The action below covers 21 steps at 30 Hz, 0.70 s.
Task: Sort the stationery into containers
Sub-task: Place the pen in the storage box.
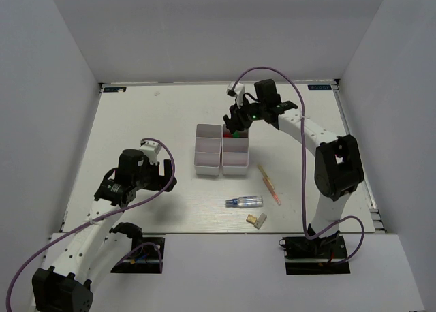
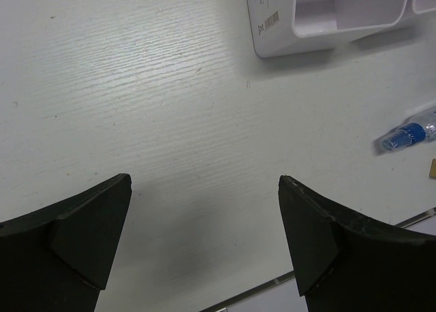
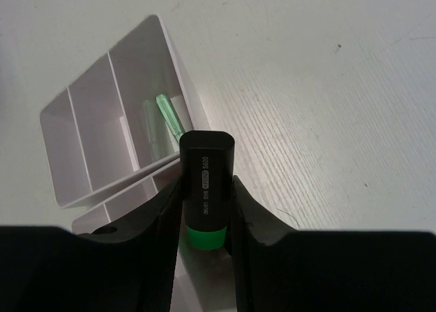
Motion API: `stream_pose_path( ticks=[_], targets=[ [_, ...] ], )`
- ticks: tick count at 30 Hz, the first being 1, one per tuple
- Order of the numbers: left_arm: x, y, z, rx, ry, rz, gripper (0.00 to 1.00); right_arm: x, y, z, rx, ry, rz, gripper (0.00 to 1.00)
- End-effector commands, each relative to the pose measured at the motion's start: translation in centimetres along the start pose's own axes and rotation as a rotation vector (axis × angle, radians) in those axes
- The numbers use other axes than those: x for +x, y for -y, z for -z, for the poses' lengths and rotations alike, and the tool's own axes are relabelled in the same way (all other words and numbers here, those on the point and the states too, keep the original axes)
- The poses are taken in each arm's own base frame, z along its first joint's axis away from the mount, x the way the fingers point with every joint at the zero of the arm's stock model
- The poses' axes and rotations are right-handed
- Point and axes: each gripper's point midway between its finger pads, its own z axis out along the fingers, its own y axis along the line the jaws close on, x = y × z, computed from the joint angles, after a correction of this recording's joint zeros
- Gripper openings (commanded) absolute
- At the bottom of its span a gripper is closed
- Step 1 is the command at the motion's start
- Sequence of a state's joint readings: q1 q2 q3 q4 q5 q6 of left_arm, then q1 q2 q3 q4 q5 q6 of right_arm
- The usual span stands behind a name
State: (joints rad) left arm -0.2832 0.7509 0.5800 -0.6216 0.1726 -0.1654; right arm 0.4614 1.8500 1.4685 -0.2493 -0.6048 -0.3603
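Right wrist: the jaws of the right gripper (image 3: pixel 206 189) are closed snugly on the green-capped black marker (image 3: pixel 206 179), pinched across its barrel with the black end pointing away. The marker hangs over the rim of a white tray (image 3: pixel 170 67) with three compartments. A green piece (image 3: pixel 168 118) leans in the end compartment nearest the marker. The other two compartments look bare. A second tray (image 3: pixel 136 186) shows partly under the left finger.

Left wrist: the jaws of the left gripper (image 2: pixel 204 182) are spread wide and hold nothing, above bare table (image 2: pixel 136 87). A tray corner sits at upper right. The clear bluish tube (image 2: pixel 409 131) lies near the right edge.

Top external: the right gripper is over the far end of the right-hand tray of the pair. Red and green show in the compartment beneath it, but the items are too small to name. The left gripper sits well apart, left of the trays. The orange pen (image 1: pixel 269 184), the tube and the tan block (image 1: pixel 257 220) lie loose on the table, near the right-hand tray.

Progress, as a judgement: a few pieces are binned and one marker is in delivery. Several items are left to sort.
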Motion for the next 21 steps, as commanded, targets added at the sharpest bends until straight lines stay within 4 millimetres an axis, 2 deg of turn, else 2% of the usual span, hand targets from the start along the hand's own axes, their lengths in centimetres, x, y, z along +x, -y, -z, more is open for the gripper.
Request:
stream_pose_path(
  ticks=[1, 3, 6, 10, 17, 21],
  targets=[
    [0.1, -0.1, 0.0, -0.001, 0.000, -0.006, 0.99, -1.4, -0.7, 0.7, 0.017, 0.034, 0.067, 0.00],
    [0.1, -0.1, 0.0, 0.000, 0.002, -0.005, 0.99, -0.9, -1.0, 0.6, 0.012, 0.021, 0.075, 0.02],
    [0.2, -0.1, 0.0, -0.001, -0.001, -0.003, 0.99, -0.6, -1.1, 0.8, 0.016, 0.011, 0.090, 0.20],
    [0.1, 0.0, 0.0, 0.004, 0.002, -0.005, 0.99, -0.5, -1.4, 1.2, 0.015, 0.005, 0.103, 0.35],
    [0.2, -0.1, -0.1, 0.004, -0.001, -0.005, 0.99, -1.4, -1.6, 1.8, 0.028, 0.010, 0.116, 0.51],
    [0.3, -0.1, -0.1, 0.004, -0.002, -0.003, 0.99, -2.1, -1.8, 2.4, 0.034, 0.020, 0.124, 0.51]
  ],
)
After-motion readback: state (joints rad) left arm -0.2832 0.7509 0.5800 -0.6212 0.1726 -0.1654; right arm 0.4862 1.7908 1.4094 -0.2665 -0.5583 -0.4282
